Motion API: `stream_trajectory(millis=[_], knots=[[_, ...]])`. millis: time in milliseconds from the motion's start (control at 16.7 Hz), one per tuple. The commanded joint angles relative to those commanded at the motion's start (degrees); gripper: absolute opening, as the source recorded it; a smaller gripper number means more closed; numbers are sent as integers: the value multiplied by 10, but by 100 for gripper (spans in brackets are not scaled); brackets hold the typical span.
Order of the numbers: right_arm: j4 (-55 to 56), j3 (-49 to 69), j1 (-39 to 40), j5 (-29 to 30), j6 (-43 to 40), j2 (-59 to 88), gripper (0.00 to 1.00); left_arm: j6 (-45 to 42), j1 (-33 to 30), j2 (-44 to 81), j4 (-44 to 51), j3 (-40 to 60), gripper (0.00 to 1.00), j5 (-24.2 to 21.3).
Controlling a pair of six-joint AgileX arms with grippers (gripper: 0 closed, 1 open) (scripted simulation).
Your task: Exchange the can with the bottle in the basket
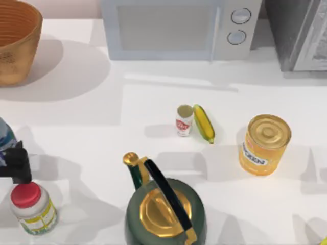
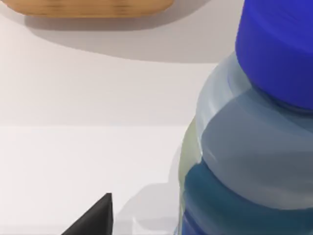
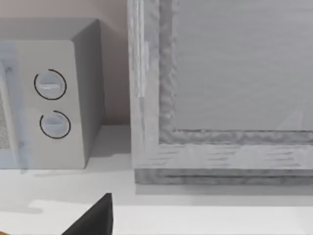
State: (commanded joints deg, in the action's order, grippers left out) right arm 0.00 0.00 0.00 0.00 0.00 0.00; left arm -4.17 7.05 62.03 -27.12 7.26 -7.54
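At the table's left edge, the left gripper [image 1: 18, 164] is beside the small blue bottle [image 1: 6, 137], likely light and slippery, best held mid-body; the basket [image 1: 15, 41] sits far left.

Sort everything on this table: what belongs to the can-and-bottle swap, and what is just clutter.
Job: can; bottle, at the left gripper; basket.

Clutter: banana; large yellow can; kettle; red-capped jar; microwave.
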Motion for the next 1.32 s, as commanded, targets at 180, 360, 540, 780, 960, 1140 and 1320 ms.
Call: stream_trajectory(millis=[180,360,540,780,960,1140,1320], knots=[[0,0,0,0,0,0,100,1,-3,64,-43,20,100,2],[0,0,0,0,0,0,100,2,-8,141,-104,35,100,6],[0,0,0,0,0,0,100,4,-15,216,-170,43,100,11],[0,0,0,0,0,0,100,7,-22,278,-226,49,100,16],[0,0,0,0,0,0,100,7,-22,282,-230,50,100,17],[0,0,0,0,0,0,100,7,-22,282,-230,50,92,17],[0,0,0,0,0,0,100,7,-22,282,-230,50,70,17]])
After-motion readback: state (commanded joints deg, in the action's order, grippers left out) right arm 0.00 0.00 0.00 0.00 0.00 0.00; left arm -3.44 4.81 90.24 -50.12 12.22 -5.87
